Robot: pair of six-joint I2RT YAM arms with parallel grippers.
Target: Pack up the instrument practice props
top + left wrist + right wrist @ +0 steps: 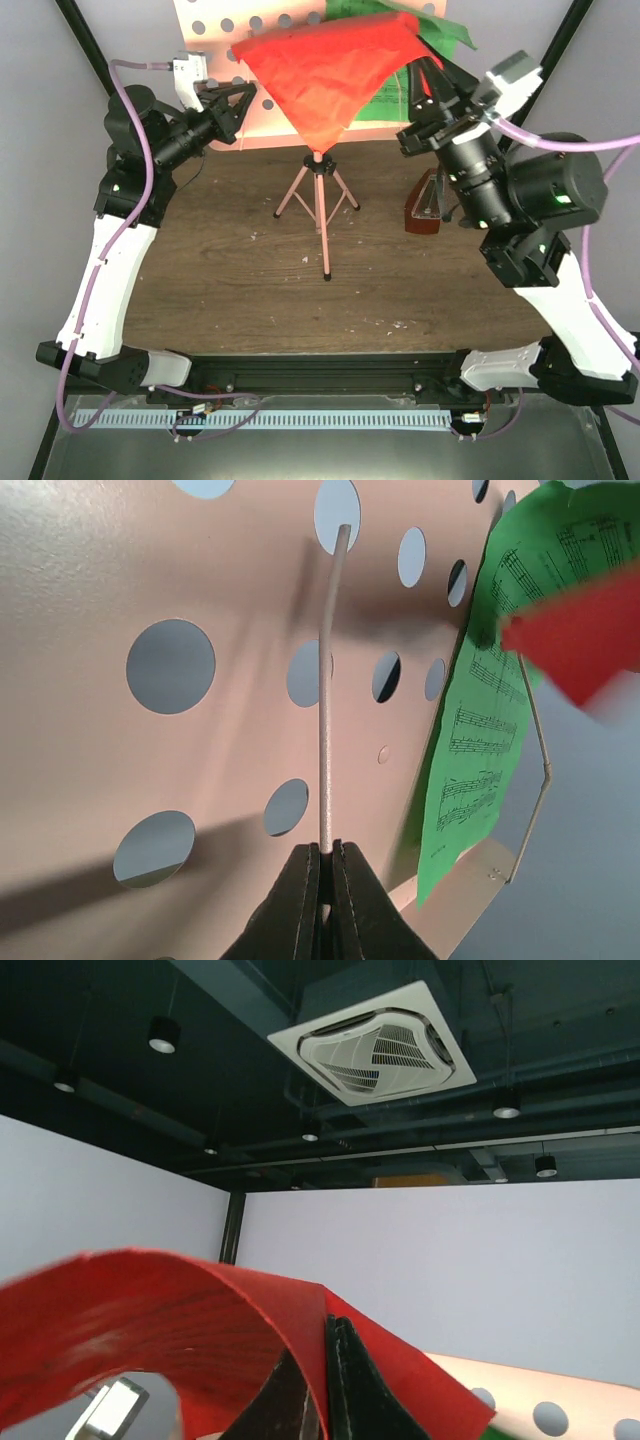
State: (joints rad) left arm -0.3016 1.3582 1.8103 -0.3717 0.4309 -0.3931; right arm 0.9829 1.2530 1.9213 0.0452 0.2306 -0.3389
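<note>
The pink music stand (318, 190) stands at the table's back centre on its tripod. Its hole-dotted desk (205, 40) fills the left wrist view (150, 580). My left gripper (243, 105) is shut on the desk's thin wire page holder (323, 730), jaws (327, 855) pinched on it. My right gripper (425, 78) is shut on a corner of the red music sheet (335, 75), which hangs curled in front of the desk (180, 1310). The green music sheet (445, 30) still lies on the desk (480, 740). The reddish-brown metronome (425, 208) stands partly hidden behind my right arm.
The wooden table (230, 280) stretches in front of the stand. A black rail (320, 372) runs along the near edge. Black frame posts (80, 35) rise at both back corners. The right wrist camera points up at the ceiling.
</note>
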